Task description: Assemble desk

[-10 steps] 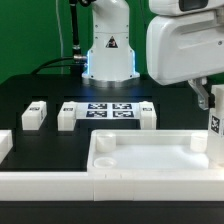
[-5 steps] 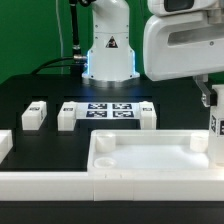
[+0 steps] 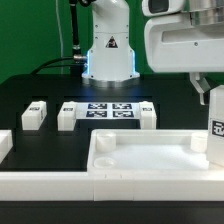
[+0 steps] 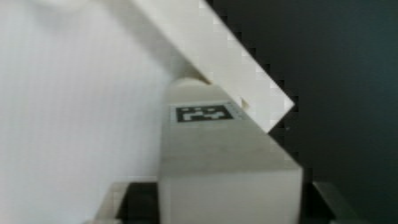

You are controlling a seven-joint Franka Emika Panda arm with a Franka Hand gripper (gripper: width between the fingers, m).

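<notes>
Wrist view: gripper [image 4: 226, 203] pinches a white leg [image 4: 222, 165] (tag [image 4: 206, 113] facing camera), at three o'clock of the desk top [image 3: 140, 137].

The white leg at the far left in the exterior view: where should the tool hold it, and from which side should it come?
Probably from straight above, pinching the two flat opposite sides of the leftmost leg. It sits as a block, tag facing up, with a clear gap to the neighbouring leg, so both sides are free.

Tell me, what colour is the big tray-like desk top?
The desk top is plain white, seen best in the exterior view.
</notes>
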